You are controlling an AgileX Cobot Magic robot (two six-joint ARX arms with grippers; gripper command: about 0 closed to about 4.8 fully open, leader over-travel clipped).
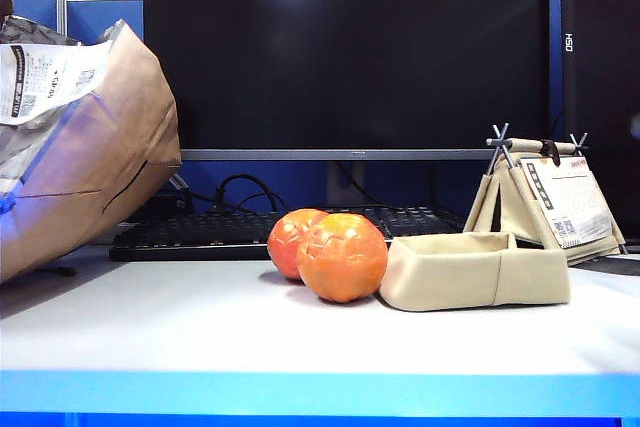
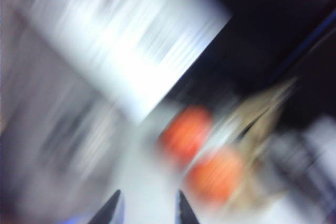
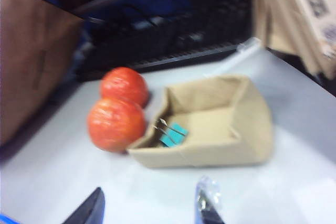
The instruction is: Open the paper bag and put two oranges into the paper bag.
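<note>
Still at the start: both oranges (image 1: pixel 330 247) sit touching on the worktop (image 1: pixel 300 337), just at 9 o'clock of the fabric tray (image 1: pixel 470 272); the paper bag (image 1: pixel 85 147) leans far off at 9 o'clock. The left gripper (image 2: pixel 146 208) and right gripper (image 3: pixel 149 205) hover, jaws parted, holding nothing.

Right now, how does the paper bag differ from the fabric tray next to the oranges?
The paper bag is far bigger than the fabric tray. The bag leans tilted at the table's left edge; the tray sits flat, right of the two oranges. The bag carries a white receipt; the tray is plain and holds a teal binder clip. Both are brownish, and neither holds an orange.
</note>
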